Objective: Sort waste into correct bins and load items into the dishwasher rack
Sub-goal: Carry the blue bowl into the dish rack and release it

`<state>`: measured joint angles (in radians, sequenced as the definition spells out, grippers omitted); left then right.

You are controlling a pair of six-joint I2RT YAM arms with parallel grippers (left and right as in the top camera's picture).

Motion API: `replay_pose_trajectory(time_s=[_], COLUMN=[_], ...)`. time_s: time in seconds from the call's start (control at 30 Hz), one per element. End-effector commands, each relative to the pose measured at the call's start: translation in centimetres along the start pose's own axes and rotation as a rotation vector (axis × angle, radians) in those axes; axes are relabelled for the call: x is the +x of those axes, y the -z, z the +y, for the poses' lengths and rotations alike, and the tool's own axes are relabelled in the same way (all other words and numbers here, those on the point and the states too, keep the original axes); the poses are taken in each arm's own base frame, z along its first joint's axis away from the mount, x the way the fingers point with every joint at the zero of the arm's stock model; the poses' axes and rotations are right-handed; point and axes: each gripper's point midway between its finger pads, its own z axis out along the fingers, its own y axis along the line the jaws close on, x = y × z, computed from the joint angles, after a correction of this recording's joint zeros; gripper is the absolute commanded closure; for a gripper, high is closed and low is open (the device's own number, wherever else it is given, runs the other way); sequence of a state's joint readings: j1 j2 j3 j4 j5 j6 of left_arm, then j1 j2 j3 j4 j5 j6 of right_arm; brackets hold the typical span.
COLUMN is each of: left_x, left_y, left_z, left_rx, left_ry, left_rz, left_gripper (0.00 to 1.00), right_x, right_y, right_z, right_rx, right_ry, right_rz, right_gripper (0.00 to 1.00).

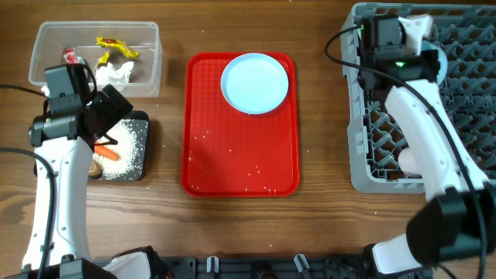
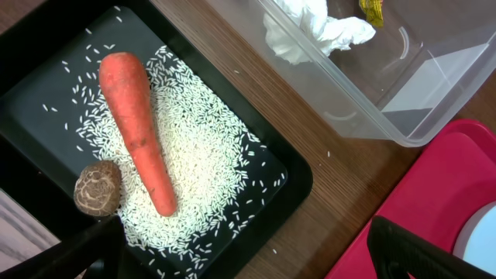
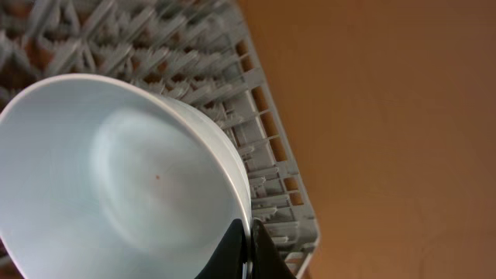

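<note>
- At the far left of the tabletop (image 1: 170,225), the clear plastic rectangular tub (image 1: 147,66) holds crumpled white tissue (image 2: 310,27) and a yellow wrapper (image 1: 116,48).
- Just near of it, the shallow black tray (image 2: 302,178) carries white rice grains (image 2: 209,155). The orange carrot piece (image 2: 139,128) lies on them and a small brown lump (image 2: 98,187) sits just beside it.
- The left end effector (image 2: 244,232) hangs over that tray, jaws spread wide and empty.
- In the middle, the round light-blue plate (image 1: 255,82) sits in the far right corner of the flat red tray (image 1: 232,155), between the arms. We cannot tell which is nearer.
- On the right, the right end effector (image 3: 249,240) is pinched tight on the rim of a light-blue bowl (image 3: 116,186), over the far left corner of the large grey pegged plastic rack (image 3: 267,167).
- The bowl spreads away from the fingertips, hollow facing the wrist camera, with pegs right behind it. We judge the coming move turns on lowering its rim between peg rows.
</note>
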<state>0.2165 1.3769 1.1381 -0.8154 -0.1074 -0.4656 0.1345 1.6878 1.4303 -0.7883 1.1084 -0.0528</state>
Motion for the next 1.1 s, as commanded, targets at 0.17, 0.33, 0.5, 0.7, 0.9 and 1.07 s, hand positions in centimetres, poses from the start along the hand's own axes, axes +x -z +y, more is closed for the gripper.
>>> replay_pose_trajectory(time_s=[0.17, 0.33, 0.5, 0.7, 0.9, 1.07], left_x=[-0.7, -0.7, -0.7, -0.7, -0.7, -0.7], left_y=[0.5, 0.5, 0.5, 0.5, 0.5, 0.5], left_z=[0.0, -0.1, 0.0, 0.0, 0.0, -0.1], left_rx=[0.004, 0.004, 0.003, 0.004, 0.003, 0.004], left_ry=[-0.003, -0.003, -0.002, -0.003, -0.002, -0.003], left_rz=[-0.023, -0.022, -0.023, -0.023, -0.023, -0.022], left_gripper=[0.00, 0.00, 0.00, 0.00, 0.00, 0.00], right_x=[0.7, 0.5, -0.6, 0.2, -0.3, 0.4], right_y=[-2.7, -2.4, 0.9, 2.6, 0.7, -1.7], right_z=[4.9, 5.1, 7.6, 9.8, 6.3, 4.1], right_rx=[0.043, 0.039, -0.004, -0.089, 0.066, 0.118], right_ry=[0.408, 0.409, 0.450, 0.519, 0.423, 0.378], right_rz=[0.063, 0.053, -0.033, -0.053, -0.011, 0.051], right_gripper=[0.96, 0.96, 0.96, 0.96, 0.96, 0.96])
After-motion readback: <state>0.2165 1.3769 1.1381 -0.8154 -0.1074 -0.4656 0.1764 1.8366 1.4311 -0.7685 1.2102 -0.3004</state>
